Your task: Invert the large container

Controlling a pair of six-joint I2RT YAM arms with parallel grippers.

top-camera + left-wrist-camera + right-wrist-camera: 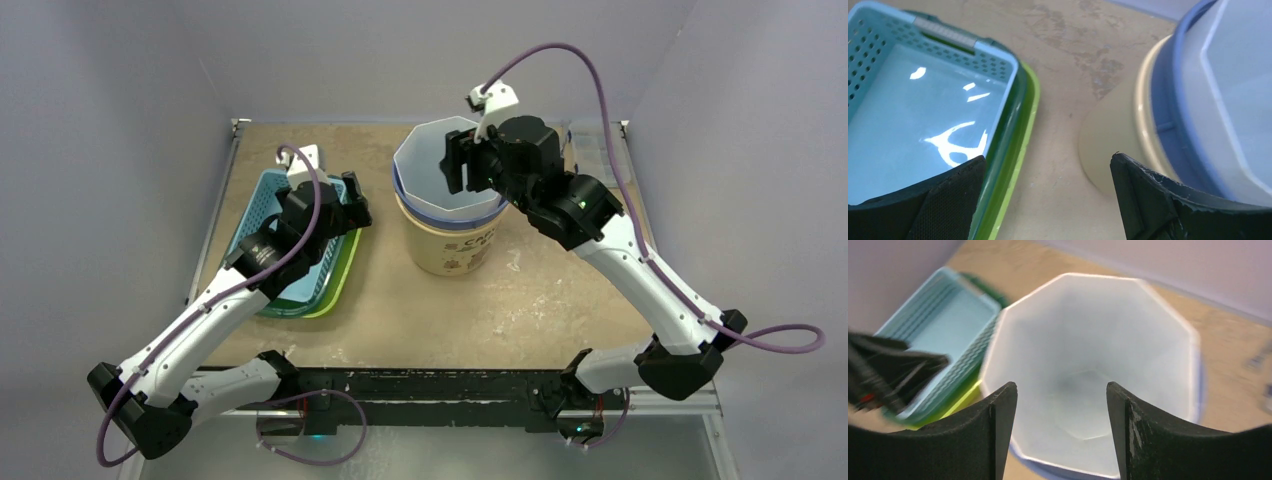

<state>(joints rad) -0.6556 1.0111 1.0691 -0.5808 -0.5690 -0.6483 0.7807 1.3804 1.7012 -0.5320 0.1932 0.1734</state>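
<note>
1. From above, a tan tub [452, 245] stands upright near the middle of the table [450, 315], its mouth facing up.
2. A white eight-sided bin [425, 185] sits nested in the tub's mouth, also open side up. A blue layer wraps its outside, and I cannot tell whether that is a second bin.
3. The right pincer [458, 162] hangs over the right side of the bin's mouth. Its dark fingers point down toward the inside.
4. To the left of the tub, and apart from it, a light blue basket [255, 205] lies inside a green tray [342, 272].
5. The left pincer [352, 205] hovers above the basket's right far corner, between basket and tub.
6. The left wrist camera shows the left pincer [1045, 200] spread wide, with only bare table between the fingers [948, 200]. It grips nothing.
7. In that view the basket [963, 47] and the lime edge of the tray [1024, 135] fill the left side. The tub [1110, 135] rises on the right, topped by the blue layer and the white bin [1238, 75].
8. The right wrist camera looks at a slant into the white bin [1088, 335], whose pale floor shows between the fingers [993, 440].
9. The right pincer [1061, 437] stands well open there and holds nothing. Its tips are just above the bin's near rim.
10. The basket [933, 315] appears at the left of that view, blurred, beside the bin.
</note>
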